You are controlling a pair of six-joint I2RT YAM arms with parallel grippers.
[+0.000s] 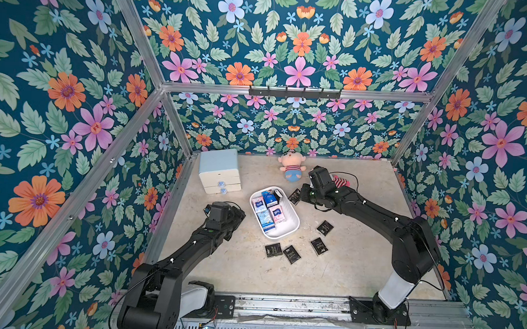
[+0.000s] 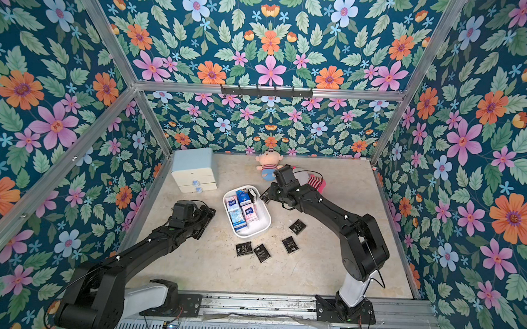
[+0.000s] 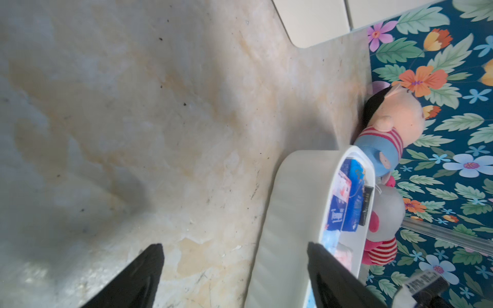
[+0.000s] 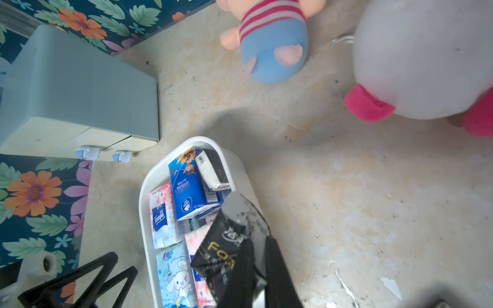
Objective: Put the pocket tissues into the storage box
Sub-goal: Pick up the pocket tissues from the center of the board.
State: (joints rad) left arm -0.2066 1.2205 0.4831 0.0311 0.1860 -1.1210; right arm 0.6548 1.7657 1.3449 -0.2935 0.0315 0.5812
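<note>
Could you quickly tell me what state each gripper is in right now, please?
Left gripper: open, holding nothing.
Right gripper: shut on a black tissue packet.

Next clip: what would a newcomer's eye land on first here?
The floral wallpaper on every wall, then the white storage box mid-table, holding blue and pink pocket tissues. At its far rim the right gripper is shut on a black packet; four more packets lie on the table on its near side.
</note>
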